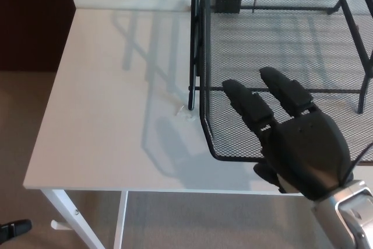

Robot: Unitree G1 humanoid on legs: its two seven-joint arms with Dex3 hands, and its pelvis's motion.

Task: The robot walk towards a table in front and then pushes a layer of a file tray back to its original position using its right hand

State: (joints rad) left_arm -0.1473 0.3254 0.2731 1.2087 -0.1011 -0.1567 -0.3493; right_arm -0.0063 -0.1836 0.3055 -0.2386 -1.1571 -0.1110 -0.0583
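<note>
Two fingers (252, 107) of my right hand (294, 144) lie spread flat, gripping nothing, over the front rim of the pulled-out mesh tray layer (280, 39) on the white table (111, 109); mid-push, I judge; next: steady forward pressure until it seats in the frame.

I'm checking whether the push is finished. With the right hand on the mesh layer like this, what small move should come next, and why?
Probably a further short push straight away from the robot. The right hand lies with fingers extended against the front of the mesh layer, whose front rim juts forward past the black frame upright, so it does not look fully seated in the tray.
</note>
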